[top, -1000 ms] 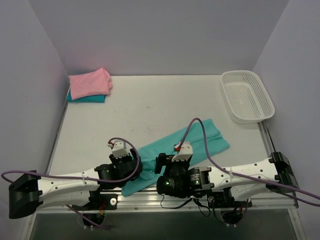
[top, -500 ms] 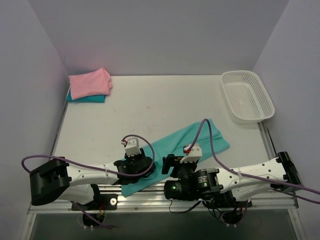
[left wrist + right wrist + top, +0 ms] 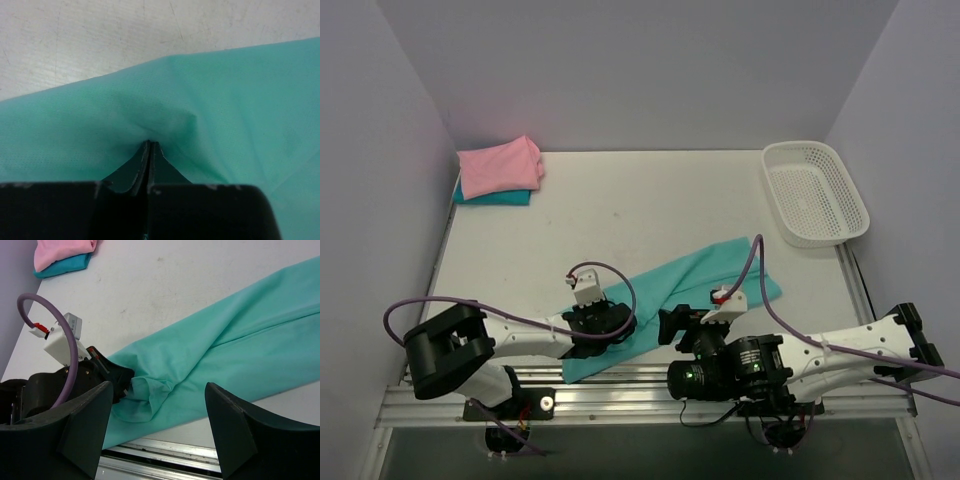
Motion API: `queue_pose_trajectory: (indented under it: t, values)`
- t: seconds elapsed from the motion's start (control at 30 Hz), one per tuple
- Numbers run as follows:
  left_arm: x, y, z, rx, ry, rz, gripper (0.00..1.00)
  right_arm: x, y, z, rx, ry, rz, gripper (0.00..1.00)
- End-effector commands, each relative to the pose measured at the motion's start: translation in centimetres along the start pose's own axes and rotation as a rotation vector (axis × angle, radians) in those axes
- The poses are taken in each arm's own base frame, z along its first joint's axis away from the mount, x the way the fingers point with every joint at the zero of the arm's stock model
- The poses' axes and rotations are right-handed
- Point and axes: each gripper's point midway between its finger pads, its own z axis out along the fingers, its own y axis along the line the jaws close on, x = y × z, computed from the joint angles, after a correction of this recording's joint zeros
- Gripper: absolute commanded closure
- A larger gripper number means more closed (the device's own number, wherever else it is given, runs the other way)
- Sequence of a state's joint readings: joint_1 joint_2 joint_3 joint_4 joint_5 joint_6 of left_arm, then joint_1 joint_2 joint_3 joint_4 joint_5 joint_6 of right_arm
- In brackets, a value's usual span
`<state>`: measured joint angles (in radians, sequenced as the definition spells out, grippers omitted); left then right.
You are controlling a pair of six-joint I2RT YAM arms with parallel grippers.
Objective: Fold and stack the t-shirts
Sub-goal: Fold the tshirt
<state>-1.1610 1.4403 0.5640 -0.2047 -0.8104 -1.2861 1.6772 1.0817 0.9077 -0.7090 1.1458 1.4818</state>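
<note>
A teal-green t-shirt lies as a long strip slanting across the near part of the table. My left gripper is shut on a pinched ridge of this cloth near the strip's left end; in the left wrist view its fingertips meet on the puckered fabric. My right gripper hangs open over the same shirt, its jaws wide apart with nothing between them. The left gripper shows there beside a raised fold. A pink t-shirt lies folded on a darker teal-blue one at the far left.
A white mesh basket stands at the far right of the table. A metal rail runs along the near edge, just under the shirt's lower end. Purple cables loop above both wrists. Grey walls close in the table on three sides.
My left gripper has moved right onto the shirt and closed on its cloth. The right arm has shifted to the right, still open. The shirt's left end lies much as before.
</note>
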Motion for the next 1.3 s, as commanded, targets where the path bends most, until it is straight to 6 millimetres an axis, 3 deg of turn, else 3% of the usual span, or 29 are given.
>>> queue_pose_trajectory:
  t: [0.0,0.2,0.4,0.43,0.47,0.5,0.53,0.63,0.67,0.7,0.77,0.8,0.87,0.93,1.0,1.03,1.07,1.1,1.13,1.17,1.2,1.23,1.27]
  values:
    - [0.7,0.4,1.9,-0.029,0.047,-0.006,0.98,-1.5,-1.1,0.0,0.012,-0.075,-0.005,0.30]
    - [-1.4,0.6,4.6,-0.061,0.041,0.011,0.98,-2.9,-1.3,-0.2,0.011,-0.103,0.005,0.29]
    - [-5.5,-0.3,9.3,-0.038,0.039,0.022,0.98,-4.5,-1.6,-0.5,0.009,-0.132,0.014,0.28]
    - [-5.8,-0.7,9.9,-0.020,0.057,0.052,0.98,-4.8,-1.7,-0.5,0.011,-0.140,0.012,0.28]
    - [-7.9,-1.7,11.0,-0.010,0.035,0.029,0.98,-5.0,-1.8,-0.5,0.012,-0.145,0.012,0.28]
    - [-7.9,-1.7,12.0,-0.022,0.047,0.048,0.98,-5.2,-1.9,-0.6,0.013,-0.149,0.009,0.28]
    - [-10.0,-3.1,13.0,0.001,0.025,0.045,0.98,-5.5,-2.0,-0.6,0.016,-0.159,0.009,0.27]
    - [-10.7,-3.9,15.7,0.002,0.066,0.069,0.98,-6.2,-2.5,-0.7,0.027,-0.177,-0.006,0.27]
    - [-12.4,-5.3,16.4,0.027,0.048,0.053,0.98,-6.6,-2.4,-0.8,0.027,-0.182,0.005,0.27]
    - [-12.6,-4.7,17.8,0.013,0.061,0.046,0.98,-6.9,-2.5,-0.8,0.029,-0.188,0.004,0.27]
    - [-13.4,-5.4,19.0,0.049,0.084,0.037,0.98,-7.8,-2.9,-0.9,0.035,-0.208,-0.006,0.26]
    - [-15.1,-5.9,20.2,0.054,0.069,0.017,0.98,-8.4,-2.9,-1.1,0.037,-0.215,-0.006,0.26]
    - [-16.2,-6.4,21.3,0.074,0.088,0.020,0.98,-9.5,-2.9,-1.2,0.038,-0.239,0.000,0.26]
    - [-19.1,-7.5,22.9,0.089,0.077,0.017,0.98,-10.5,-2.7,-1.5,0.036,-0.253,-0.002,0.25]
    - [-19.3,-6.9,24.8,0.056,0.118,0.029,0.98,-11.5,-2.6,-1.6,0.037,-0.279,0.000,0.25]
    - [-23.3,-8.6,25.2,0.100,0.067,0.014,0.97,-11.9,-2.5,-1.7,0.039,-0.289,-0.006,0.24]
    - [-22.3,-7.9,26.7,0.072,0.111,0.027,0.94,-12.2,-2.5,-1.7,0.044,-0.298,-0.012,0.22]
    - [-23.4,-8.1,27.4,0.075,0.109,0.024,0.91,-12.5,-2.5,-1.7,0.046,-0.309,-0.011,0.21]
    - [-27.7,-10.7,27.0,0.149,0.043,0.017,0.86,-13.1,-2.5,-1.7,0.050,-0.329,-0.014,0.20]
    - [-29.0,-10.4,27.7,0.159,0.042,0.013,0.67,-13.3,-2.5,-1.7,0.054,-0.339,-0.020,0.18]
    - [-28.9,-10.4,29.4,0.170,0.045,0.014,0.52,-13.7,-2.6,-1.6,0.066,-0.351,-0.023,0.17]
    - [-30.2,-11.3,29.5,0.210,0.031,0.010,0.38,-14.0,-2.6,-1.6,0.072,-0.364,-0.026,0.15]
    - [-35.2,-12.9,28.2,0.272,-0.057,-0.009,0.20,-14.2,-2.6,-1.5,0.080,-0.367,-0.032,0.14]
